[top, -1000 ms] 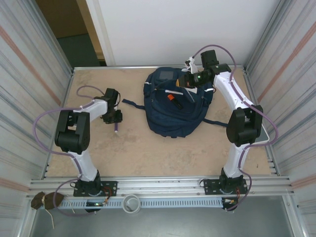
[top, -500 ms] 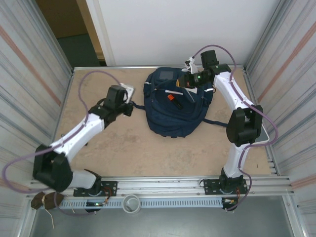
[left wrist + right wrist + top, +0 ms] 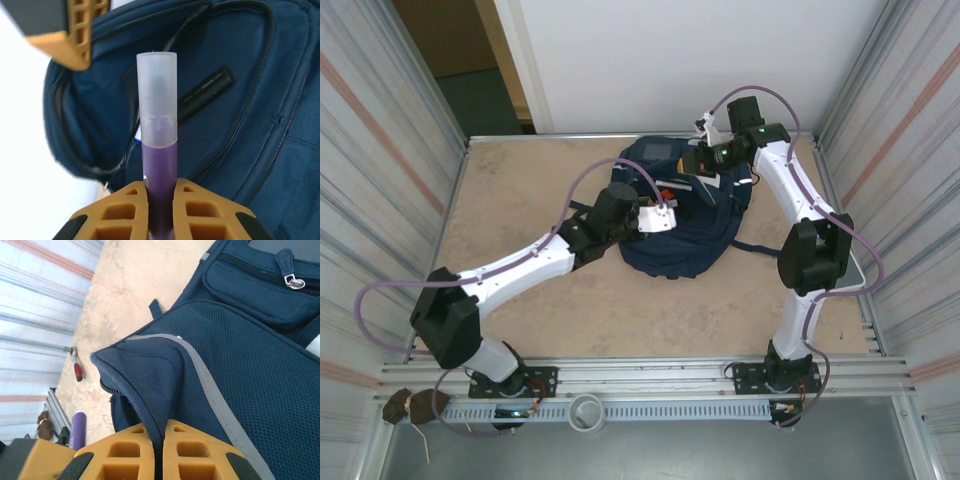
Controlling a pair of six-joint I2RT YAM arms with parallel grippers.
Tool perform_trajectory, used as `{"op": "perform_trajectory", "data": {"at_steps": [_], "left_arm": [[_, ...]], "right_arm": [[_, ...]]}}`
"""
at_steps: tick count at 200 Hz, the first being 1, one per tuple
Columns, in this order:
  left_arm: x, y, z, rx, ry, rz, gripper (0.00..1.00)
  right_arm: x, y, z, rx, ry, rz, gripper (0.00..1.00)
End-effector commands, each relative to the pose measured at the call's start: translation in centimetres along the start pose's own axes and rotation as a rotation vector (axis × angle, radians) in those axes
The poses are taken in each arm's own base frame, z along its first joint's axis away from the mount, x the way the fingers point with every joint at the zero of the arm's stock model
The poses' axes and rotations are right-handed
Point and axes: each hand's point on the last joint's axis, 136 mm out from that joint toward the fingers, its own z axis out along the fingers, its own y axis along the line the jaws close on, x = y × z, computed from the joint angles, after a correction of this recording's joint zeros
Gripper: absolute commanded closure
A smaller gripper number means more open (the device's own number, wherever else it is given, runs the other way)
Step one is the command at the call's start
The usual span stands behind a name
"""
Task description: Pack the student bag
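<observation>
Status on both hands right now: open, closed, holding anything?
Left hand: closed on a purple marker, capped end pointing out.
Right hand: closed on a fabric edge of the student bag.

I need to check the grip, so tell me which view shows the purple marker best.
Left wrist: the purple marker stands clamped in the left claw, with its frosted cap toward the student bag's open pocket. In the top external view the left claw covers it. In the right wrist view I cannot make it out.

Student bag (image 3: 676, 250) mouth open; black pen (image 3: 207, 90) inside.
</observation>
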Motion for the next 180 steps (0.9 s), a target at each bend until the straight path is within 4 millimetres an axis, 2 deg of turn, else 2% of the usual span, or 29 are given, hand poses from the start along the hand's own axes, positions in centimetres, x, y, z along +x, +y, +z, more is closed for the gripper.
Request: {"op": "perform_trajectory", "data": {"at_steps": [1, 27, 63, 83, 103, 121, 180], "left_arm": [[-1.2, 1.8, -0.2, -0.054, -0.013, 0.136, 0.97], [-1.2, 1.3, -0.5, -0.043, 0.0, 0.161, 0.96], [-0.8, 1.1, -3.2, -0.054, -0.021, 0.091, 0.93], [-0.8, 0.9, -3.4, -0.06, -0.034, 0.134, 0.91], [-1.0, 1.2, -2.4, -0.053, -0.011, 0.207, 0.91], [-2.0, 1.4, -1.1, -0.037, -0.026, 0.267, 0.91], [-3.9, -0.2, 4.5, 0.044, -0.083, 0.456, 0.88]], "right_arm": [[-1.5, 2.3, -1.5, -0.053, -0.044, -0.057, 1.0], [-1.3, 2.1, -1.4, -0.046, -0.037, -0.06, 1.0], [-1.1, 2.0, -1.5, -0.037, -0.032, -0.06, 1.0], [-1.1, 2.2, -1.3, -0.036, -0.03, -0.064, 1.0], [-1.0, 2.3, -1.1, -0.037, -0.025, -0.065, 1.0], [-1.1, 2.2, -1.1, -0.033, -0.025, -0.059, 1.0], [-2.2, 2.8, -1.3, -0.053, -0.032, -0.051, 1.0]]}}
